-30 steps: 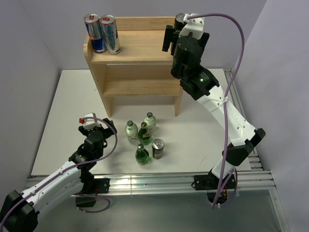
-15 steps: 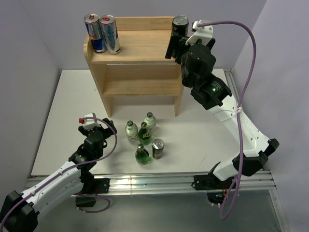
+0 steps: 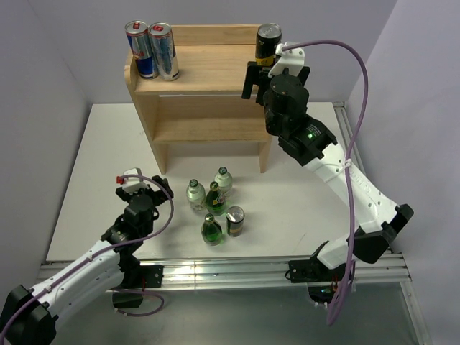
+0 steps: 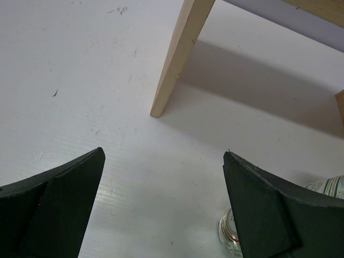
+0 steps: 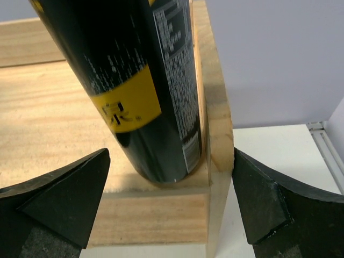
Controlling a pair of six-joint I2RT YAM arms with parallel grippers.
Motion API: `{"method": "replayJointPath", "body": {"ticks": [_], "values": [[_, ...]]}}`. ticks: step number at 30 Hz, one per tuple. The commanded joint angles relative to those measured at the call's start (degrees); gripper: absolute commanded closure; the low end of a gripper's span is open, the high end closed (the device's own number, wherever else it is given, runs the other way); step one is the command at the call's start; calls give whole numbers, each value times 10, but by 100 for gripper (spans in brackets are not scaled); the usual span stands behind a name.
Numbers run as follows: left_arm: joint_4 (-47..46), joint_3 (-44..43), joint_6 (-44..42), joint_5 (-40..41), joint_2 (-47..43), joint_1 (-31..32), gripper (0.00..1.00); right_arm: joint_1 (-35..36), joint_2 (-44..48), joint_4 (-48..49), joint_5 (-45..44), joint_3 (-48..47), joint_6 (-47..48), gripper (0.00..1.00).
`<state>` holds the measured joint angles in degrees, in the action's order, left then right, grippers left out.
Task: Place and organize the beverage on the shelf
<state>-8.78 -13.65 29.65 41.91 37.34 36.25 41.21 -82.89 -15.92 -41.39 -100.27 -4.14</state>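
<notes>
The light-wood shelf [image 3: 208, 72] stands at the back of the table. A black and yellow can [image 3: 268, 42] stands upright at the right end of its top tier, hard against the side edge. My right gripper [image 3: 259, 73] is open just in front of this can, not touching it. In the right wrist view the can [image 5: 134, 91] stands on the top board [image 5: 54, 118] between and beyond my spread fingers [image 5: 64, 199], the gripper's middle [image 5: 171, 156] at its base. Two blue and silver cans [image 3: 151, 50] stand at the top left. My left gripper [image 3: 158, 187] is open and empty, low over the table.
Several green and clear bottles [image 3: 212, 198] and one dark can [image 3: 235, 221] stand clustered on the white table in front of the shelf. In the left wrist view my gripper [image 4: 164, 161] faces a shelf leg [image 4: 180, 59], with a bottle top [image 4: 228, 234] by the right finger.
My right gripper has moved slightly lower, to just in front of the black and yellow can; the can stands free. The left arm has not moved.
</notes>
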Motion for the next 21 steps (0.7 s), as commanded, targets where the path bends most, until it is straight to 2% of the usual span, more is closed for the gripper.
{"method": "replayJointPath", "body": {"ticks": [1,10,14,17,20,21], "values": [[-14,-20,3,7,-1,1,1,-1,40,13,13,23,-20,0],[-15,-20,3,7,1,1,1,6,92,-3,49,74,-49,0],[-14,-19,3,7,-1,1,1,12,141,-11,113,115,-65,0],[-15,-20,3,8,1,1,1,23,178,-5,169,175,-75,0],[-15,-20,2,6,3,1,1,55,243,6,190,268,-101,0],[-15,-21,3,6,4,2,1,67,285,12,191,330,-120,0]]}}
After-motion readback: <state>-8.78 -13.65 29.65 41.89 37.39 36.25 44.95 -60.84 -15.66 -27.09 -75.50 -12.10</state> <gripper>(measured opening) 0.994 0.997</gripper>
